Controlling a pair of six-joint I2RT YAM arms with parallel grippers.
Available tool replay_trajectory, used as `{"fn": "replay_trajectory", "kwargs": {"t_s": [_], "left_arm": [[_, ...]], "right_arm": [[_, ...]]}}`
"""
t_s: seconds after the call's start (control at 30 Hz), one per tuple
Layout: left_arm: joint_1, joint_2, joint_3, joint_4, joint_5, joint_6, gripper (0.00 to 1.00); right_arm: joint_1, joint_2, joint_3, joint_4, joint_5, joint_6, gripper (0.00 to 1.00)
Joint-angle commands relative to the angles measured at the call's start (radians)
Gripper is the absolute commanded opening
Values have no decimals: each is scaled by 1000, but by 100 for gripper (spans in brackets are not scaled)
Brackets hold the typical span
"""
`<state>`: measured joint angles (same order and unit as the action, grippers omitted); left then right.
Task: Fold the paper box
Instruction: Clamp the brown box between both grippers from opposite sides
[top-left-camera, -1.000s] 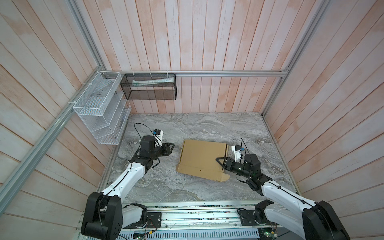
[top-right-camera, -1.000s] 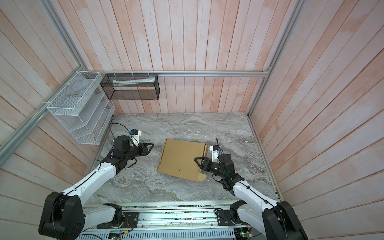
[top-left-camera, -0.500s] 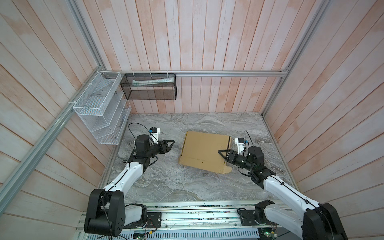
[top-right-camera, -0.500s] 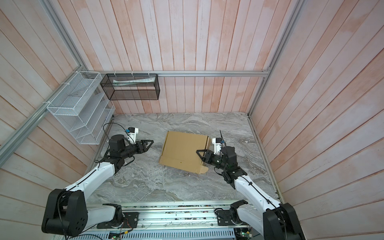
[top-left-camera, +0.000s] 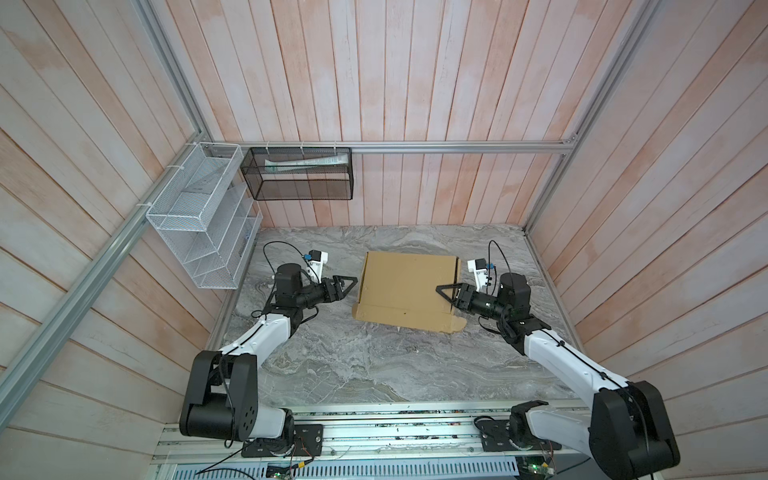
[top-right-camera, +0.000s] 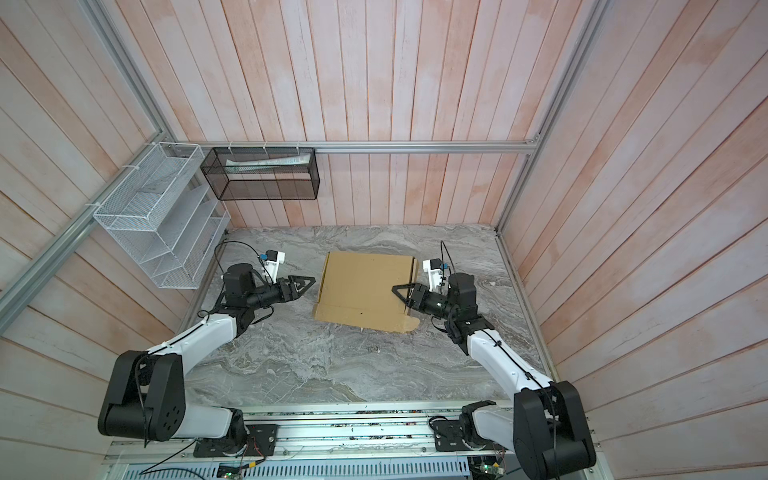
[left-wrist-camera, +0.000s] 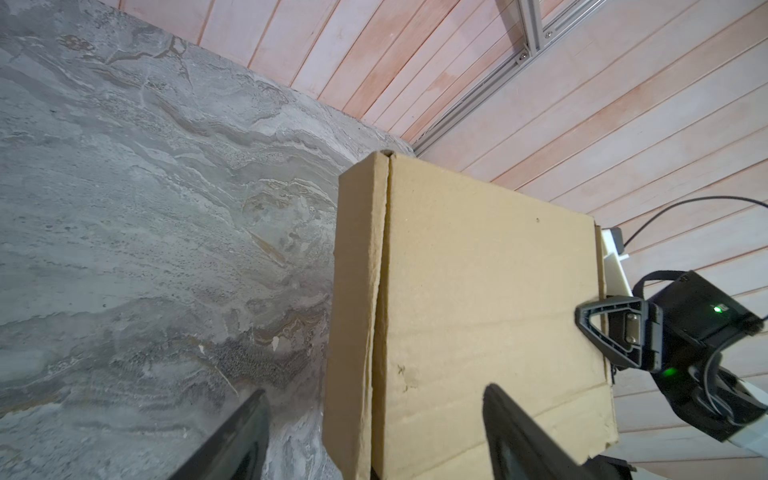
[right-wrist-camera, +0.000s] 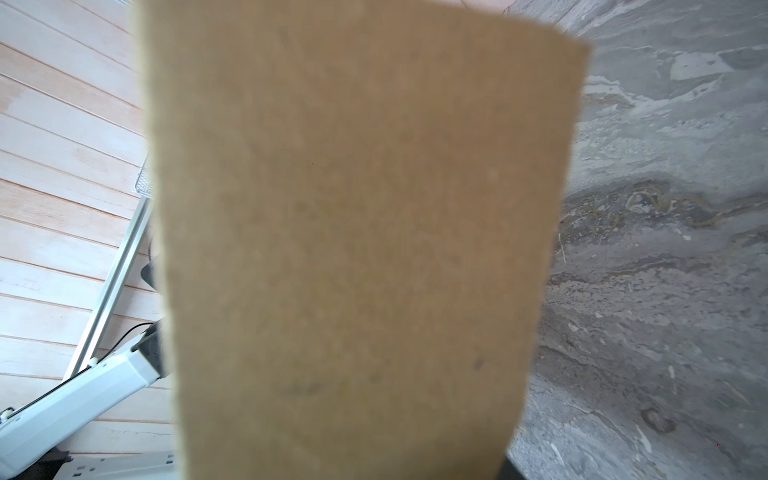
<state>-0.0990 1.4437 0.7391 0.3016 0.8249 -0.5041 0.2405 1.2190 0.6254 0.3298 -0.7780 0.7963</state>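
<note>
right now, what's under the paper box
Only the marble table shows around the paper box, which is held up off it. The right gripper grips its right edge; anything beneath the box, including that gripper's lower finger, is covered.

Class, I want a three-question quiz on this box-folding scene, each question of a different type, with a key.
1. True or false: both grippers grip the paper box.
2. Which gripper has a finger lying over the box's top? A) left B) right C) neither
3. Fill in: on the back wall hangs a ____ mesh basket.
Key: 1. False: the left gripper stands open, apart from the box. 2. B, the right gripper. 3. black.
</note>
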Motion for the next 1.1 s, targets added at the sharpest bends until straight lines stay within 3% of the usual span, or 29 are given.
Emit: {"fn": "replay_trajectory", "kwargs": {"t_s": [0.0, 0.7, 1.07], "left_arm": [[5, 27, 26, 77, 73, -33, 82], [5, 107, 87, 93, 250, -52, 85], [-18, 129, 83, 186, 336, -107, 85]], "right_arm": [[-6, 22, 49, 33, -111, -37, 46], [-9, -1, 51, 37, -204, -72, 43], [-9, 33, 47, 85, -241, -62, 43]]}}
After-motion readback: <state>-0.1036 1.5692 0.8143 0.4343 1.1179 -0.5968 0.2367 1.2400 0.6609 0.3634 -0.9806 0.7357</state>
